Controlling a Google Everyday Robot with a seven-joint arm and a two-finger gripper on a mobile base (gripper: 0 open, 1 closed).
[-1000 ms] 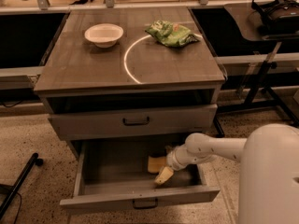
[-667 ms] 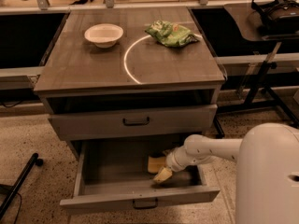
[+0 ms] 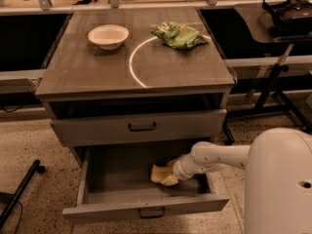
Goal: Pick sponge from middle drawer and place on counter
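Sponge (image 3: 160, 174) in open middle drawer (image 3: 112, 207), gripper (image 3: 172, 173) at it, hold impossible to tell

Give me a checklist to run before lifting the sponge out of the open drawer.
1. Open drawer pulled out far enough to reach in: ok.
2. Pincer at the sponge, inside the drawer: ok.
3. Hold on sponge secure: cannot tell.
4. Sponge raised off the drawer floor: not yet.
5. Bare counter spot for placing, apart from white bowl and green snack bag: ok.
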